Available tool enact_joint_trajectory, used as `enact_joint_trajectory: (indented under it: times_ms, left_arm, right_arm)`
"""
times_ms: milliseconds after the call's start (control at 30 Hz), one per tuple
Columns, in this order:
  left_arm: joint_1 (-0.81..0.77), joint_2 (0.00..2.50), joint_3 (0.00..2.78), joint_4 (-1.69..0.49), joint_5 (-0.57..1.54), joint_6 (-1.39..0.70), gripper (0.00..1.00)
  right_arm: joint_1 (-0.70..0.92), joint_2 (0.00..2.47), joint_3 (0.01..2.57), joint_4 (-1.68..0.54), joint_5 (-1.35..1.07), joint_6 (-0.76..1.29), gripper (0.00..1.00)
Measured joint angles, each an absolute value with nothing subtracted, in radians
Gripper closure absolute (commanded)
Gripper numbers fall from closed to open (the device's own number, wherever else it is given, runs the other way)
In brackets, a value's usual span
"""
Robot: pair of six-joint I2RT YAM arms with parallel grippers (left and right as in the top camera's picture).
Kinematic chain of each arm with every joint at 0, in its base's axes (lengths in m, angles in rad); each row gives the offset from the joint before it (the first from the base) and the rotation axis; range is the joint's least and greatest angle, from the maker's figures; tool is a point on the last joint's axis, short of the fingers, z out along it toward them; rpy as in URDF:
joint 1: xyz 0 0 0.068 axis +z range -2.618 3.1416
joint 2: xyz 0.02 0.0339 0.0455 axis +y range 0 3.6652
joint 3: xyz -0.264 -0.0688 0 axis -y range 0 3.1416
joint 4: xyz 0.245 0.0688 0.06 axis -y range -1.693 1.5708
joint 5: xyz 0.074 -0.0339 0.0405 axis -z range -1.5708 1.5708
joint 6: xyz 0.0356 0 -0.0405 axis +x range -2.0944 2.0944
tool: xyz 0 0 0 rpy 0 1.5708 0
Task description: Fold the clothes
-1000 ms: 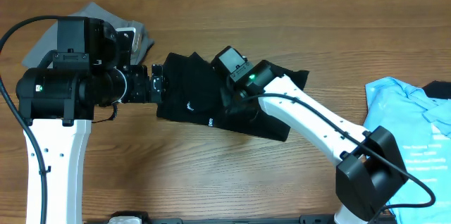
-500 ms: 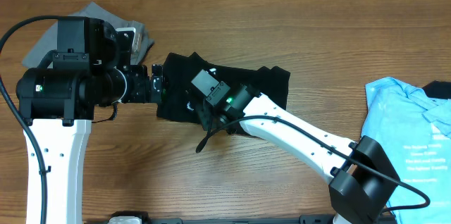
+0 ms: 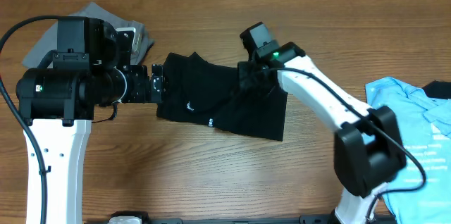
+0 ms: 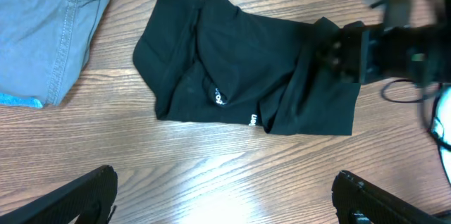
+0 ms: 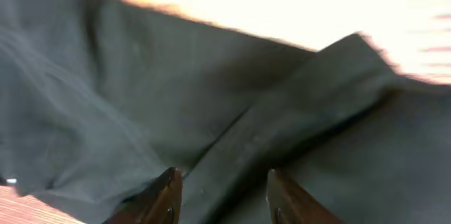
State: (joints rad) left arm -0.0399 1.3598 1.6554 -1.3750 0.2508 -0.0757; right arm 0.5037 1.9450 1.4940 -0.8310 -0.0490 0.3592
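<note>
The black trousers (image 3: 211,97) lie crumpled in the middle of the table, with a small white logo (image 3: 189,107) on the front. They also show in the left wrist view (image 4: 239,76). My left gripper (image 3: 159,83) hovers at their left edge; in its wrist view the fingers (image 4: 224,176) are wide apart and empty over bare wood. My right gripper (image 3: 246,75) is over the trousers' upper right part. In its blurred wrist view the fingers (image 5: 225,185) are apart, with a ridge of black cloth (image 5: 211,90) between them.
Grey shorts (image 3: 84,16) lie at the back left behind the left arm and show in the left wrist view (image 4: 49,27). A light-blue printed T-shirt (image 3: 405,132) lies at the right edge. Bare wood lies in front of the trousers.
My right gripper swept left across the trousers half a second ago and is now back at their upper right. The cloth's right end is drawn in to the left. The left arm has not moved.
</note>
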Motion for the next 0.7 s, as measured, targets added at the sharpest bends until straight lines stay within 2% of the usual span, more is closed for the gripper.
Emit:
enact_joint_trajectory:
  times_ms: [167,200,233,300,367,700]
  left_arm:
    - [-0.04,1.36,1.655,-1.384,0.251,-0.076,0.0]
    - [-0.04,1.36,1.655,-1.384,0.251,-0.076,0.0]
    - [-0.04,1.36,1.655,-1.383,0.251,-0.076,0.0]
    - [-0.04,1.36,1.655,-1.383,0.251,-0.076,0.0]
    - [-0.04,1.36,1.655,-1.382,0.251,-0.075,0.0]
    - [-0.04,1.36,1.655,-1.378,0.251,-0.076,0.0]
  right_arm:
    - [0.506,2.069,1.494,-0.932,-0.054,0.374,0.43]
    - [0.506,2.078,1.493,-0.944,-0.049,0.377,0.51]
    - [0.506,2.086,1.493,-0.953,-0.044,0.378,0.67]
    - [0.506,2.088,1.493,-0.952,-0.034,0.387,0.88]
    - [0.506,2.088,1.493,-0.941,-0.028,0.395,0.94]
    - [0.506,2.07,1.588,-0.889,-0.054,0.363,0.96]
